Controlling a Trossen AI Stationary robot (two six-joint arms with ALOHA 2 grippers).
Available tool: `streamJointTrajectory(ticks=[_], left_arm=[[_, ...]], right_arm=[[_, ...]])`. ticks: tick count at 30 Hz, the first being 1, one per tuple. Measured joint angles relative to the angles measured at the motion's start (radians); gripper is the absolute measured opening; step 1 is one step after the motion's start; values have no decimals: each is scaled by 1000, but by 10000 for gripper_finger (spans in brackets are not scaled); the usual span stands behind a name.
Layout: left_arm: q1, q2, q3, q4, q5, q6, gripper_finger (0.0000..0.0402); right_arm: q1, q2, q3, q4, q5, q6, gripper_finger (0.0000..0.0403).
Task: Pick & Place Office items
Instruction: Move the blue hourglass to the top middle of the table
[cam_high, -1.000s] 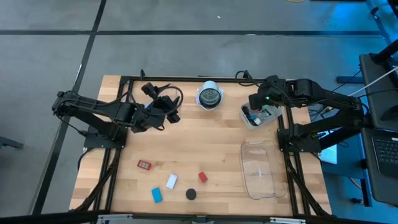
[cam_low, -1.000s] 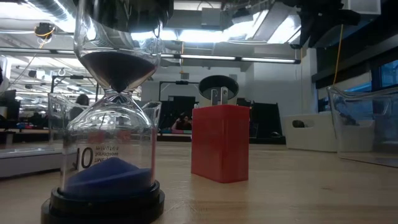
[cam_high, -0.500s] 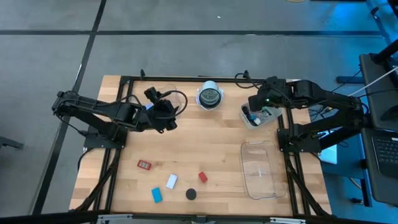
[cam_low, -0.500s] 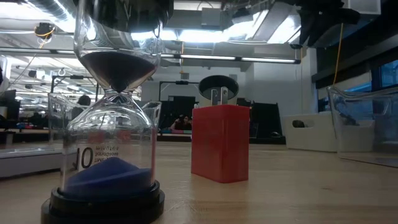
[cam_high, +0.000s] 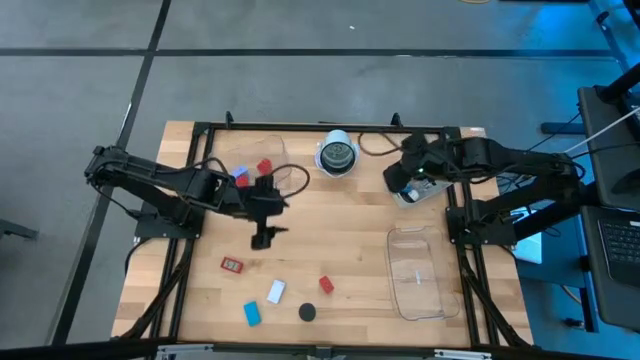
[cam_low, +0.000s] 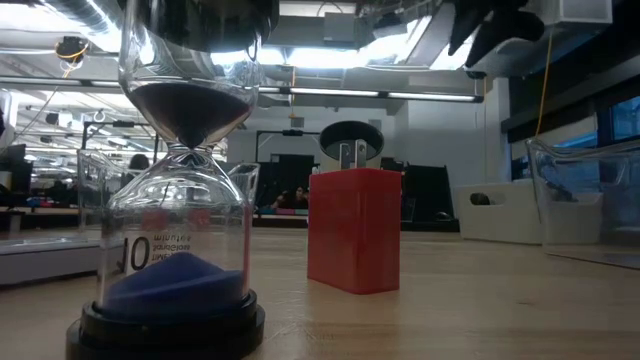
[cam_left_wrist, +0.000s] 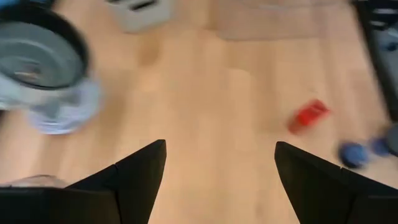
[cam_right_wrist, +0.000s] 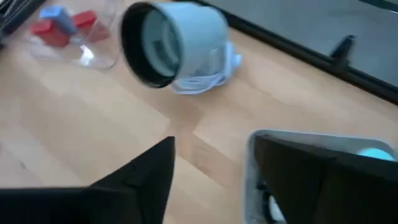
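Note:
On the near half of the table lie a red-framed tag (cam_high: 232, 264), a white block (cam_high: 276, 291), a blue block (cam_high: 252, 313), a black disc (cam_high: 308, 311) and a red block (cam_high: 326, 285). The low view shows the red block (cam_low: 355, 230) with two prongs on top, beside an hourglass (cam_low: 185, 200). My left gripper (cam_high: 263, 240) hangs open above bare wood left of the table's middle, just beyond the tag; its wrist view (cam_left_wrist: 221, 146) shows the red block (cam_left_wrist: 309, 115) ahead. My right gripper (cam_high: 395, 180) is open beside a small tray (cam_high: 412, 192) holding a teal cylinder (cam_right_wrist: 373, 152).
A clear tray (cam_high: 255, 172) at the far left holds red and blue pieces (cam_right_wrist: 62, 25). A round white-rimmed dark object (cam_high: 338, 155) stands at the far middle. A large clear tray (cam_high: 415, 270) lies at the right. Bare wood spans the table's middle.
My left gripper has swung from above the far-left clear tray toward the near edge and turned its fingers that way, uncovering the red and blue pieces in that tray. My right gripper has shifted a little toward the table's left, over the small tray's left edge.

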Motion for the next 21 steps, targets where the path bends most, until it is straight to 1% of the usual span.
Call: streamJointTrajectory(ticks=[2, 5, 9, 14, 17, 21], left_arm=[[-21, 0, 0, -9, 19, -19, 298], [-51, 0, 0, -44, 18, -44, 298], [-97, 2, 0, -76, 26, -61, 298], [-176, 38, 0, -57, 51, -15, 298], [-239, 84, 0, -44, 48, 46, 298], [-317, 156, 0, 19, 48, 90, 299]], right_arm=[[21, 26, 0, 16, 0, -3, 247], [52, 75, 0, 29, -1, -10, 272], [90, 141, 0, 42, -32, -11, 295], [141, 218, 0, 91, -45, -22, 303], [164, 253, 0, 125, -46, -29, 304], [191, 278, 0, 154, -62, -18, 304]])
